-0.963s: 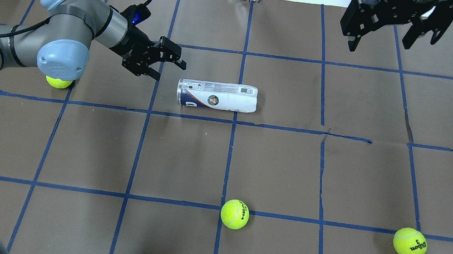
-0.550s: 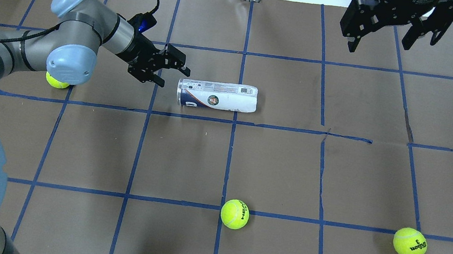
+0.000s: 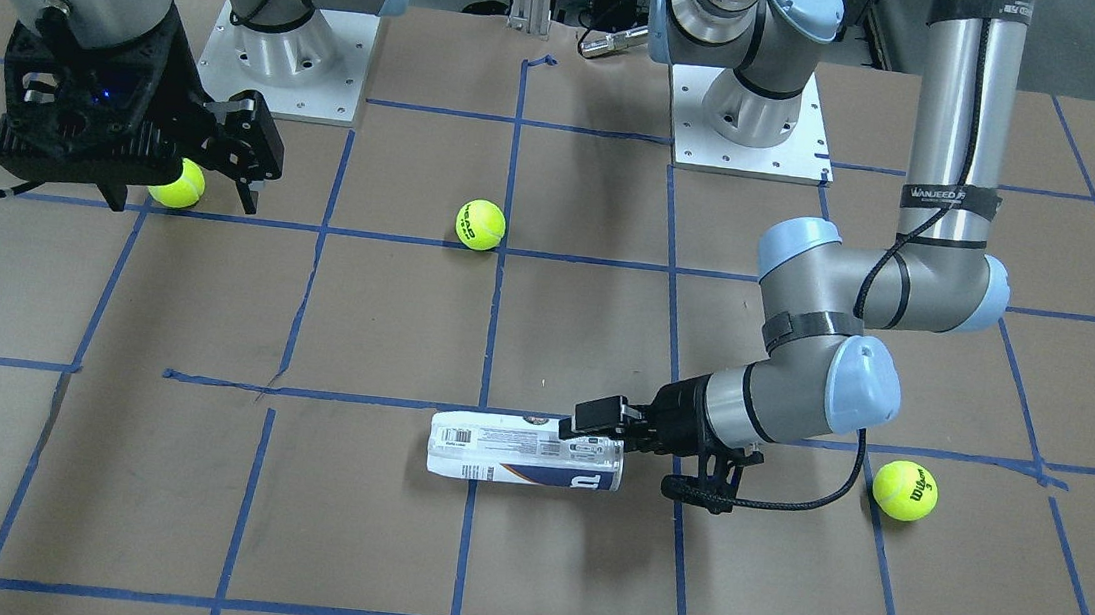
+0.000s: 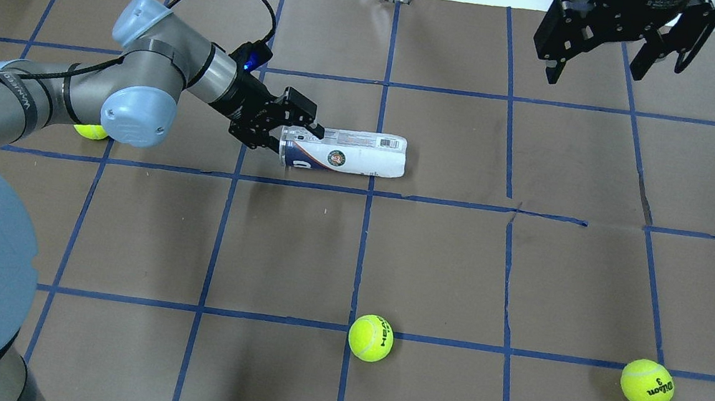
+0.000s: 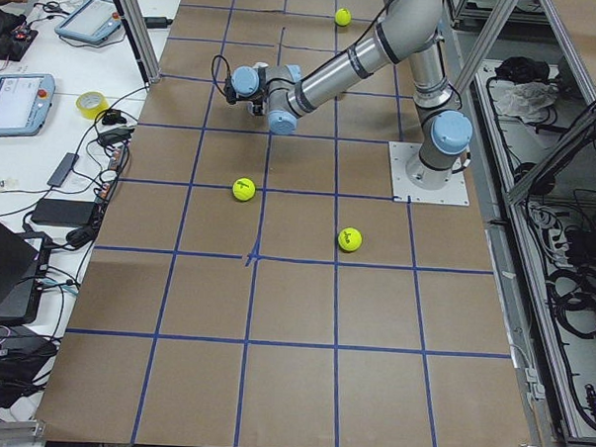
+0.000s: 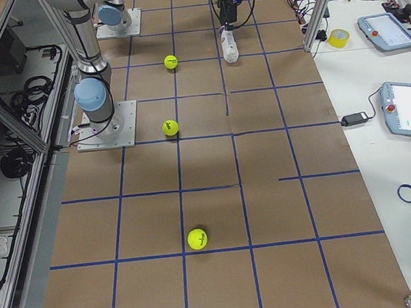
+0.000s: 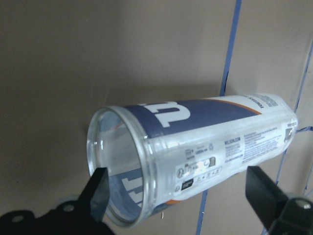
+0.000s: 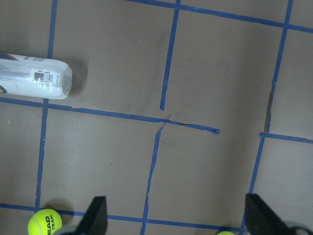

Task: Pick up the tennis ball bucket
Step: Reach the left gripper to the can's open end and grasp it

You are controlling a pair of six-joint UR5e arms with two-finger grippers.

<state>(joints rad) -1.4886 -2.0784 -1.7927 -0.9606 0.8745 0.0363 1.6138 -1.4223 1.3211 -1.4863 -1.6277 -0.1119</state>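
Clear tennis ball bucket with white and navy label, white logo, thin orange stripe, black barcode, round emblem perhaps dark green, brown desk crossed by a blue grid, yellow-green tennis balls lettered black

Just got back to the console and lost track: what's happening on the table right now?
The left gripper is at the open end of the tennis ball bucket, which lies on its side on the table, not yet lifted. Its jaws are open, one on each side of the bucket's mouth, not closed on it. The right gripper hangs open high above the table, away from the bucket, holding nothing. Five tennis balls sit loose.
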